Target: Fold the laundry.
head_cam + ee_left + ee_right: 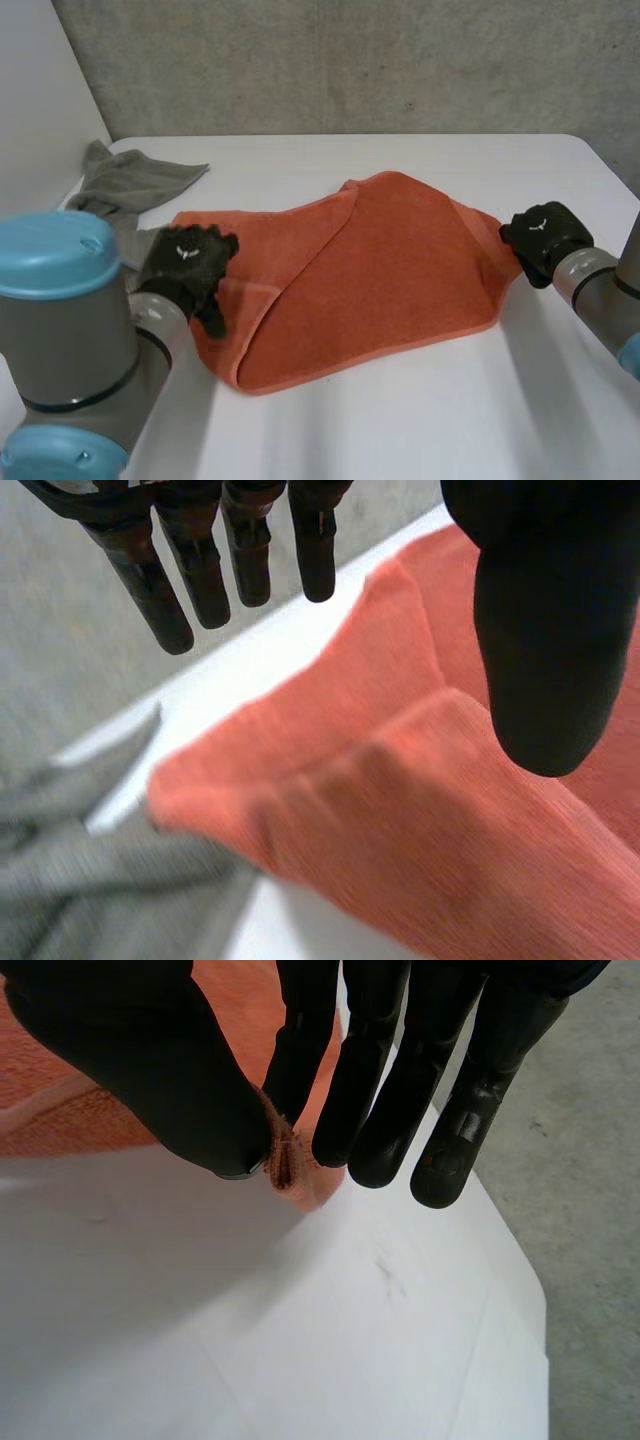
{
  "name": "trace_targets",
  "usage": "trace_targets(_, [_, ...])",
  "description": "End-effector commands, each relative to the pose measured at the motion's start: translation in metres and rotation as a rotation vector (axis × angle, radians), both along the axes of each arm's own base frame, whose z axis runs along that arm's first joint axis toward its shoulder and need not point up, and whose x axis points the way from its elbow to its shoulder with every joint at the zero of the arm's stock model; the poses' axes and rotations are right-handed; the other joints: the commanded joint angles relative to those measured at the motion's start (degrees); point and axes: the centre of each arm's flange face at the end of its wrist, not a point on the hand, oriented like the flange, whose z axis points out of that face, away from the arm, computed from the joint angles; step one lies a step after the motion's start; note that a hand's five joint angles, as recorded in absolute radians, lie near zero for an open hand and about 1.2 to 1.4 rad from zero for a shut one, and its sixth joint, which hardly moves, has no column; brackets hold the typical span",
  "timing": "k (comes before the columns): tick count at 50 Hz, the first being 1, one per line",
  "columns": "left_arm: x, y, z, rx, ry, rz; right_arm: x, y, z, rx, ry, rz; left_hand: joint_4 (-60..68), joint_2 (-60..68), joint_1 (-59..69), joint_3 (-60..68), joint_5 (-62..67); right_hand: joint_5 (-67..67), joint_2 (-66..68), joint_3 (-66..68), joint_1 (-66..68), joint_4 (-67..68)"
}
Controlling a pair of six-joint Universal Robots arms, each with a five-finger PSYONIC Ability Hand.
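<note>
An orange towel (380,270) lies partly folded on the white table (420,420), one flap turned over its middle. My left hand (188,262) hovers over the towel's left end with its fingers (170,585) straight and its thumb (545,630) apart, holding nothing; the orange towel (400,810) lies under its palm. My right hand (541,240) is at the towel's right corner. Its thumb (160,1060) and a finger pinch that corner of the orange towel (285,1160), lifted a little off the table.
A grey cloth (125,185) lies crumpled at the table's far left, just beyond the towel's left end; the grey cloth (90,870) also lies beside my left hand. A concrete wall stands behind the table. The table's right edge (515,1290) runs near my right hand.
</note>
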Motion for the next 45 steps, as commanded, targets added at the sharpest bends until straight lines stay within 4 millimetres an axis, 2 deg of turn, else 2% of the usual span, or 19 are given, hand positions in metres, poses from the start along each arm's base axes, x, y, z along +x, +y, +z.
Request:
trace_targets(1, [-0.005, -0.029, -0.008, -0.128, -0.234, -0.26, 0.0, 0.005, -0.003, -0.004, -0.008, 0.012, 3.85, 3.54, 2.44, 3.24, 4.1, 13.4, 13.39, 12.48, 23.77, 11.81])
trace_targets(5, [-0.014, -0.036, -0.024, -0.153, -0.339, -0.416, -0.002, 0.006, -0.005, 0.003, -0.005, 0.008, 10.4, 10.1, 8.99, 9.79, 10.66, 13.4, 13.39, 12.48, 23.77, 11.81])
trace_targets(8, [-0.02, -0.034, -0.034, -0.165, -0.396, -0.531, -0.002, 0.008, -0.007, 0.012, -0.004, 0.008, 11.41, 11.11, 10.0, 10.8, 11.67, 13.4, 13.39, 12.48, 23.77, 11.81])
trace_targets(17, [-0.022, -0.025, -0.039, -0.25, -0.473, -0.811, -0.003, 0.011, -0.011, 0.028, -0.006, 0.023, 10.75, 10.44, 9.34, 10.14, 11.0, 13.4, 13.39, 12.48, 23.77, 11.81])
trace_targets(22, [-0.01, -0.029, -0.041, -0.217, -0.526, -0.863, -0.008, 0.009, -0.009, 0.017, -0.009, 0.009, 10.91, 10.61, 9.51, 10.31, 11.17, 13.4, 13.39, 12.48, 23.77, 11.81])
trace_targets(27, [-0.003, -0.029, -0.054, -0.131, -0.584, -0.921, -0.008, 0.009, -0.008, 0.011, -0.008, 0.008, 15.78, 15.48, 14.37, 15.17, 16.04, 13.4, 13.39, 12.48, 23.77, 11.81])
trace_targets(37, [0.007, -0.036, -0.063, -0.113, -0.633, -0.936, -0.008, 0.009, -0.008, 0.011, -0.008, 0.009, 16.8, 16.5, 15.39, 16.19, 17.06, 13.4, 13.39, 12.48, 23.77, 11.81])
trace_targets(39, [0.007, -0.037, -0.065, -0.11, -0.638, -0.935, -0.007, 0.009, -0.008, 0.01, -0.007, 0.012, 20.31, 20.0, 18.9, 19.7, 20.57, 13.4, 13.39, 12.48, 23.77, 11.81])
trace_targets(42, [0.006, -0.042, -0.068, -0.128, -0.648, -0.924, -0.007, 0.009, -0.008, 0.011, -0.008, 0.011, 35.24, 34.93, 33.83, 34.63, 35.5, 13.4, 13.39, 12.48, 23.77, 11.81])
trace_targets(45, [0.006, -0.052, -0.069, -0.167, -0.687, -0.875, -0.007, 0.009, -0.008, 0.01, -0.007, 0.013, 40.0, 39.69, 38.59, 39.39, 40.25, 13.4, 13.39, 12.48, 23.77, 11.81])
